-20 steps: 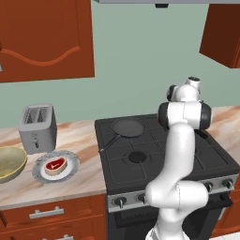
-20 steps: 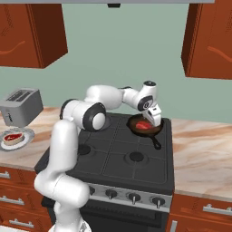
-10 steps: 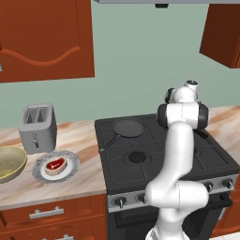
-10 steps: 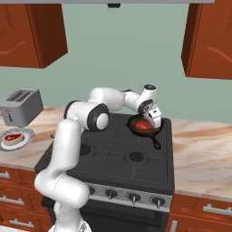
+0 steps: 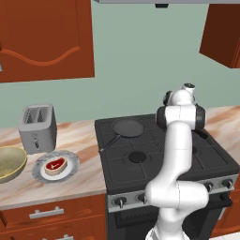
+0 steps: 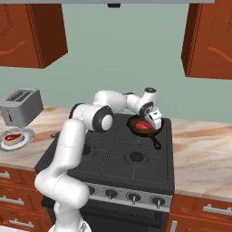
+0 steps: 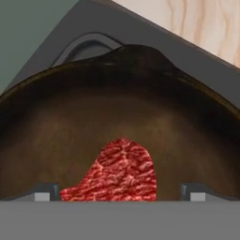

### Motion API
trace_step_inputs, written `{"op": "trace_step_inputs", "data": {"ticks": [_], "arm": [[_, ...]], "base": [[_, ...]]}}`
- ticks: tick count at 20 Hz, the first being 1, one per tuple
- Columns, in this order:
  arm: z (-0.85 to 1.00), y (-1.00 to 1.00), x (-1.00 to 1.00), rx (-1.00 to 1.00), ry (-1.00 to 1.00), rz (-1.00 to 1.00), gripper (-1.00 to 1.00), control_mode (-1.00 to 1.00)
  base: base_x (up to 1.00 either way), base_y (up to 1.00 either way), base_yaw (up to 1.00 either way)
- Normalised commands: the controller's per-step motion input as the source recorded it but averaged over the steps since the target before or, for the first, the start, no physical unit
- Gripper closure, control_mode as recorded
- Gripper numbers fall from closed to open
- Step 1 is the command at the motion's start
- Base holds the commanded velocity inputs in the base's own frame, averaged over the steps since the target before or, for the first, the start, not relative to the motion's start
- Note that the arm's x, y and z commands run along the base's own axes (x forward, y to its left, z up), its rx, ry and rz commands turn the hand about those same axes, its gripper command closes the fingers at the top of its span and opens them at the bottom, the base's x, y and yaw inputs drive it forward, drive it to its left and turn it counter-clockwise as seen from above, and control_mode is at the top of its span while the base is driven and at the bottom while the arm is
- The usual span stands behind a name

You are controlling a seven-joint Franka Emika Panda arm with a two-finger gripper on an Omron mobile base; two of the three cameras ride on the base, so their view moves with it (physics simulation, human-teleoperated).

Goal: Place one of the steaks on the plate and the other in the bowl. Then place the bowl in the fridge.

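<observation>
Your gripper (image 7: 119, 191) hangs with jaws spread wide, gripping nothing, just above a steak (image 7: 117, 174) lying in the dark frying pan (image 6: 144, 125) at the stove's back right; the other steak (image 5: 56, 165) sits on the plate (image 5: 68, 159), beside the bowl (image 5: 10, 162)

The pan's (image 7: 117, 117) raised rim rings the steak (image 7: 117, 176) at frame bottom (open room above the meat).

arm: reaching forward, elbow bent | gripper (image 6: 154, 118): pointing down (jaws spread wide)
</observation>
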Motion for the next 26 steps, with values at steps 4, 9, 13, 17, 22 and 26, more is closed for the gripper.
{"op": "trace_step_inputs", "data": {"ticks": [4,9,13,17,22,26], "arm": [[-0.28,-0.04,0.12,0.0,0.0,0.0,-1.0,-1.0],[-0.39,-0.16,0.0,0.0,0.0,0.0,-1.0,-1.0],[-0.36,-0.01,0.0,0.0,0.0,-0.01,-1.0,-1.0],[-0.27,0.0,0.0,0.0,0.0,-0.03,1.0,-1.0],[-0.22,0.0,0.0,0.0,0.0,-0.03,1.0,-1.0],[-0.05,0.0,-0.11,0.0,-0.04,-0.06,1.0,-1.0]], "base": [[0.0,0.0,0.0],[0.0,0.0,0.0],[0.0,0.0,0.0],[0.0,0.0,0.0],[0.0,0.0,0.0],[0.0,0.0,0.0]]}}
